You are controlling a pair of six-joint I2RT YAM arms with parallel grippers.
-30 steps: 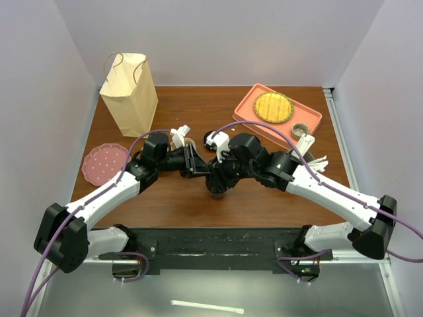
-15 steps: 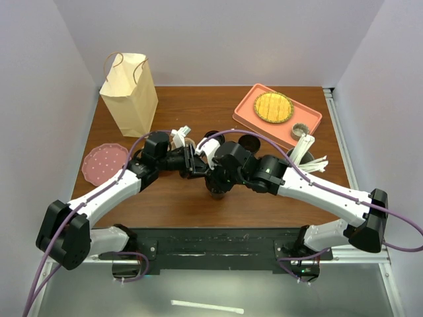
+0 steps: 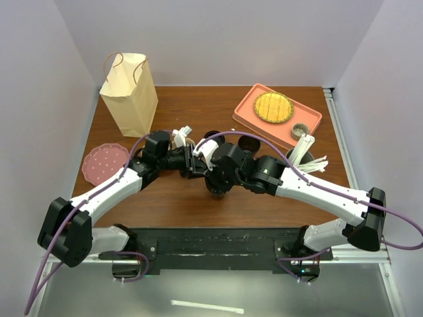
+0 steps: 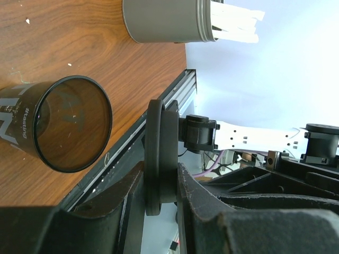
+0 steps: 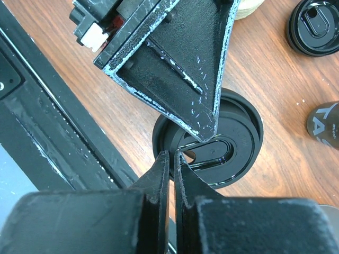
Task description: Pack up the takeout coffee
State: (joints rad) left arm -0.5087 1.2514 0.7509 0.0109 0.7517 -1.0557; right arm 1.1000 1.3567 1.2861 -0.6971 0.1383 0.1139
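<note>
My left gripper is shut on a round black plastic lid, held flat and seen edge-on in the left wrist view. From the right wrist view the same lid hangs above the table with a left finger across it. My right gripper is shut, its tips at the lid's near rim with nothing between them. Beside the lid stands a dark see-through plastic cup, open and lidless. A stack of loose black lids lies farther back. Both grippers meet mid-table.
A grey cup of white utensils stands to the right. At the back left is a tan paper bag, at the back right a pink tray with a yellow mat. A pink plate lies at left. The black front rail is close.
My right gripper has closed from partly open to shut and turned a little at the lid that the left gripper holds. The left arm has barely moved.
</note>
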